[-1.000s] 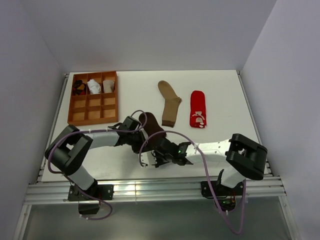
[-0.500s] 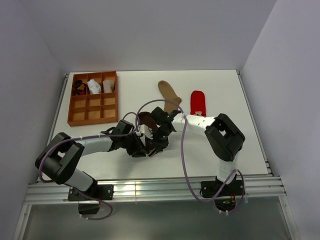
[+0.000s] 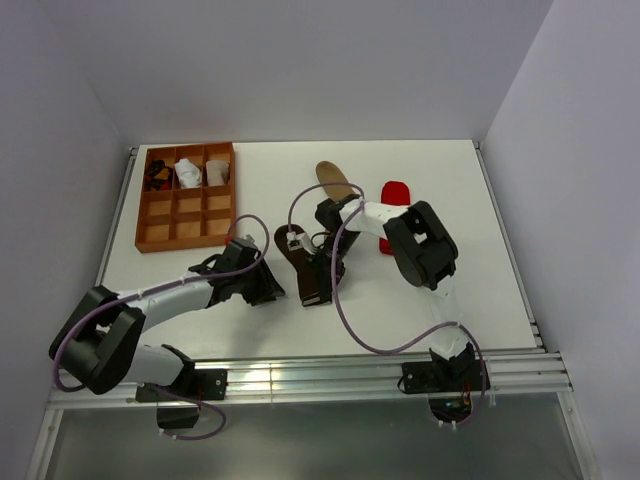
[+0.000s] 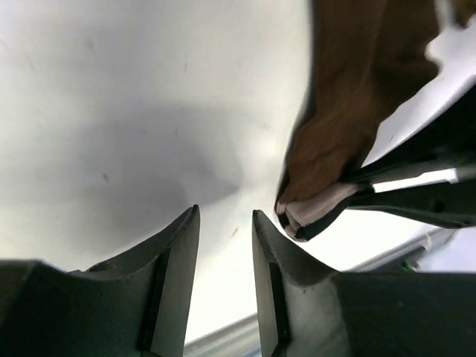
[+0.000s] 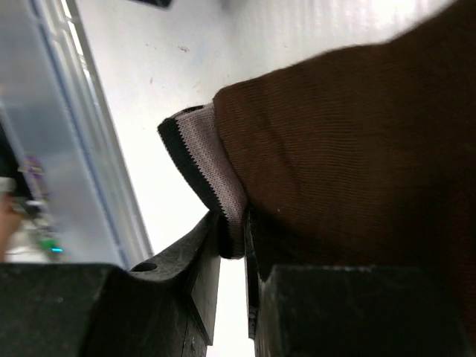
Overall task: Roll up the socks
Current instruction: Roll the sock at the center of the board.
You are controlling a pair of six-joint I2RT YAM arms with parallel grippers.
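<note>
- Dark brown sock, fine ribbed knit, filling the upper right and right side of the view.
- Cuff at the sock's left end: black edge, then a pale band, bent downward.
- Right gripper, black, at the bottom; jaws closed tight on the cuff's pale band, cloth pinched between them.
- White table behind, upper left, with a few small marks.
- Metal rail along the left edge, blurred.

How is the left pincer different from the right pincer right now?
The left pincer is open; the right pincer is shut. The left one holds nothing, with only bare table showing in its gap; the right one pinches the striped cuff of the brown sock. Both are dark and close to that sock.
</note>
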